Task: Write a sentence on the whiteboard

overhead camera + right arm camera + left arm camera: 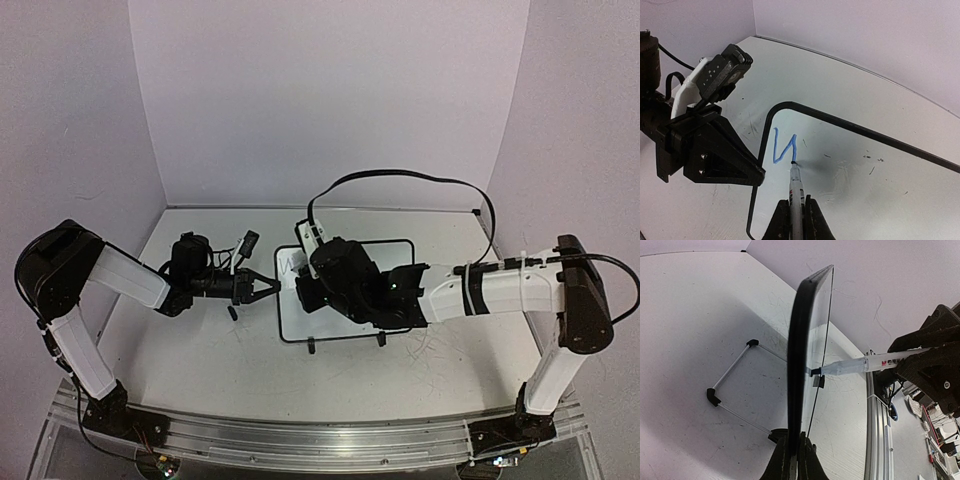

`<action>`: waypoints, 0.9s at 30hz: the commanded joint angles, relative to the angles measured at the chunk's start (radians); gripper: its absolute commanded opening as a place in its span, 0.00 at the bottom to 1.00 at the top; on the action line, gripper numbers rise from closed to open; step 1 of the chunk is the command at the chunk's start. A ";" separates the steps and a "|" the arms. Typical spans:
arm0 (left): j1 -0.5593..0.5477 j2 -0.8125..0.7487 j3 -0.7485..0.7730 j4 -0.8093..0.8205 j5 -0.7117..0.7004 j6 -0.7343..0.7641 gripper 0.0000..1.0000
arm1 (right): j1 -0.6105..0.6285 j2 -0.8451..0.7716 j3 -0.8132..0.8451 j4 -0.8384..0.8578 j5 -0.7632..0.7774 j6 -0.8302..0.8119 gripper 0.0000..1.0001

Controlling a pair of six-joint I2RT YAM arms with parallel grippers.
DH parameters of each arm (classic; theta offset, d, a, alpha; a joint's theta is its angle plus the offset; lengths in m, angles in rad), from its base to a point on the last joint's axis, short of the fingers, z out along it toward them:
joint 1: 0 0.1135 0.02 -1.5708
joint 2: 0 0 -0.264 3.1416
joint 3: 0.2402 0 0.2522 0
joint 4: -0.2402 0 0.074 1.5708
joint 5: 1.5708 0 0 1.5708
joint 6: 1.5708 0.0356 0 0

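Whiteboard (880,185) pinched by its edge in the left gripper (792,452), marker (795,182) clamped in the right gripper (796,215), tip on the board just ahead beside the first blue strokes (784,147); risk: board pivoting under pen pressure, skewing letters.

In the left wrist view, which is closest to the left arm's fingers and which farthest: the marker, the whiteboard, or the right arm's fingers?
1. whiteboard: clamped edge-on between the left fingers, bottom centre.
2. marker: its tip against the board's right face.
3. right fingers: far right, gripping the marker's other end.
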 commanded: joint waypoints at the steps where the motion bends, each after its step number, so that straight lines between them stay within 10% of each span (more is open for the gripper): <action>1: -0.018 -0.041 0.014 -0.006 0.052 0.014 0.00 | -0.003 -0.028 -0.016 -0.027 0.018 0.015 0.00; 27: -0.019 -0.040 0.019 -0.008 0.055 0.016 0.00 | 0.003 -0.033 -0.012 -0.013 0.060 0.019 0.00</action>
